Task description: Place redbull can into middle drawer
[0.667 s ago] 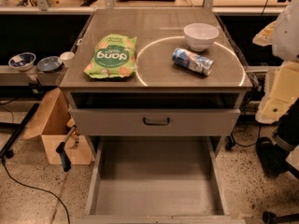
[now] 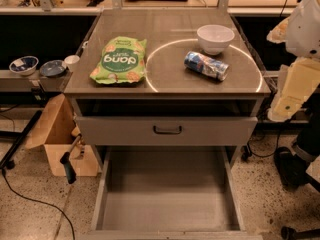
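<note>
The redbull can (image 2: pixel 206 65) lies on its side on the cabinet top, just in front of the white bowl (image 2: pixel 215 38). The middle drawer (image 2: pixel 165 204) is pulled fully out below, and its flat grey floor is bare. My gripper is open and in view. It and my arm's white links (image 2: pixel 295 84) show at the right edge, beside the cabinet and apart from the can.
A green snack bag (image 2: pixel 120 60) lies on the left of the cabinet top (image 2: pixel 165 24). The upper drawer front (image 2: pixel 167 130) with its dark handle sits above the open drawer. A cardboard box (image 2: pixel 60 144) stands on the floor at left. Small bowls (image 2: pixel 37 66) sit on a side shelf.
</note>
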Controlling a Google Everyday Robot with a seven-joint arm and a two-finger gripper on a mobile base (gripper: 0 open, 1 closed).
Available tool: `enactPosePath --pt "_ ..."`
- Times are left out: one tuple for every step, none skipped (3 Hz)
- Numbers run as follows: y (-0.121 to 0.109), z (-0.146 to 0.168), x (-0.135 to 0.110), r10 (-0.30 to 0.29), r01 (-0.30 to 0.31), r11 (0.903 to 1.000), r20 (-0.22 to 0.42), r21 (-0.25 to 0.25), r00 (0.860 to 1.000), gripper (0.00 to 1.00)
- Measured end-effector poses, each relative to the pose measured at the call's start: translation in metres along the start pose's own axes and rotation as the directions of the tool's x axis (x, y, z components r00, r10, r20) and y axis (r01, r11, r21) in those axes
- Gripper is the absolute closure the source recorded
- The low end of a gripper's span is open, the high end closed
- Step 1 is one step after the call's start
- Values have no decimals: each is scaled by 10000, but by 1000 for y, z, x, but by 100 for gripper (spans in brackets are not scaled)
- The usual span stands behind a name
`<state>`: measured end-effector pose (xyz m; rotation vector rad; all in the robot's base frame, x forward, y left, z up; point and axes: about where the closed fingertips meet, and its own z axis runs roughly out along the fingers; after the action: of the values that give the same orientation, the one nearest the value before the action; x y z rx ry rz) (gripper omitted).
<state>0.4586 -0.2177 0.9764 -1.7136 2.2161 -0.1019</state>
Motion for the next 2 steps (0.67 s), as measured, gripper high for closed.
enactPosePath --pt "-38 10 -8 -137 134 9995 102 296 9999 0" --pt "-62 14 -15 -328 319 9981 167 519 9993 0"
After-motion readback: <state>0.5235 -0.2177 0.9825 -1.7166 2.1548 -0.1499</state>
